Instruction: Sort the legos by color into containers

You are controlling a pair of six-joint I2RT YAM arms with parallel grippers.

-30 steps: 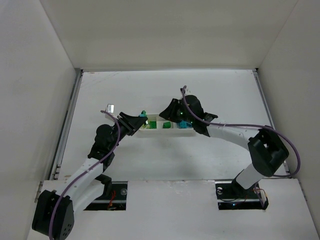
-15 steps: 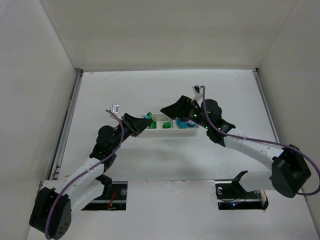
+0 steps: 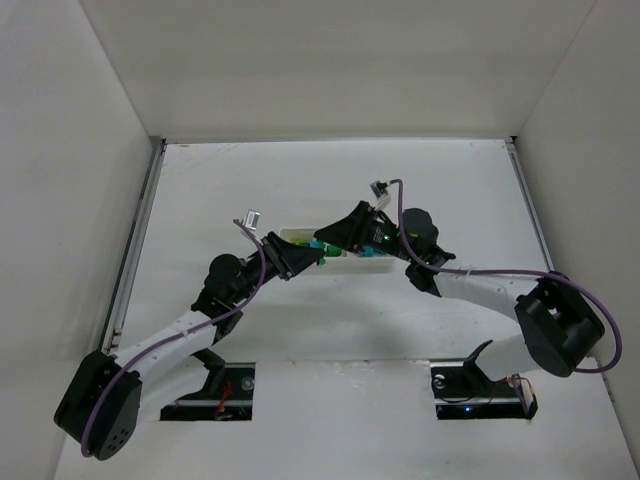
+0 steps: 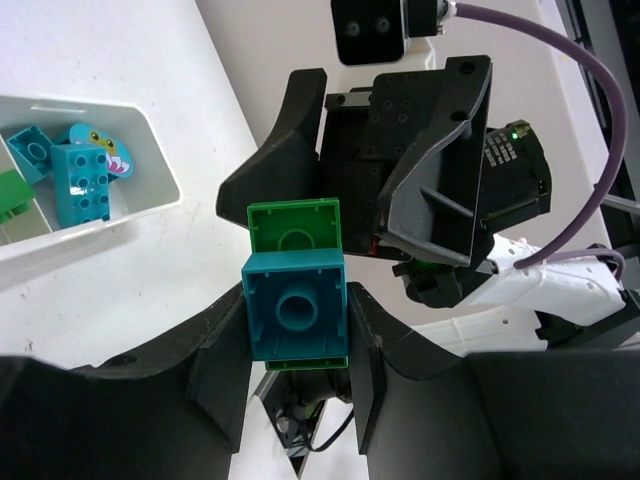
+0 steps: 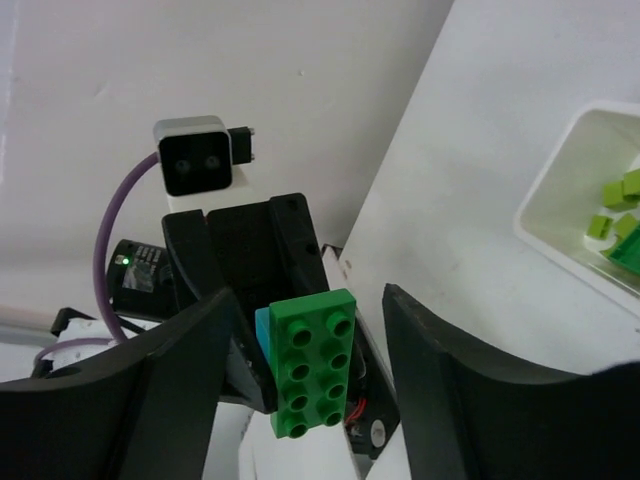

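Note:
My left gripper [image 4: 297, 322] is shut on the teal brick [image 4: 297, 305] of a two-lego cluster, which has a green brick [image 4: 293, 228] stuck to its far side. In the right wrist view the green brick [image 5: 312, 365] shows its studs, with the cyan one [image 5: 262, 335] behind it. My right gripper [image 5: 308, 300] faces the left one, open, its fingers [image 5: 190, 370] standing either side of the green brick with gaps. From above, both grippers [image 3: 305, 258] [image 3: 335, 238] meet over the white tray [image 3: 295, 236], which they mostly hide.
One end compartment of the tray [image 4: 150, 170] holds cyan bricks [image 4: 80, 180]. The other end compartment [image 5: 545, 215] holds small yellow-green cubes [image 5: 612, 205] and a darker green piece [image 5: 630, 250]. White walls enclose the table on three sides.
The right gripper rose, opened, and turned to face the left gripper. The left gripper carried the cluster rightward to meet it.

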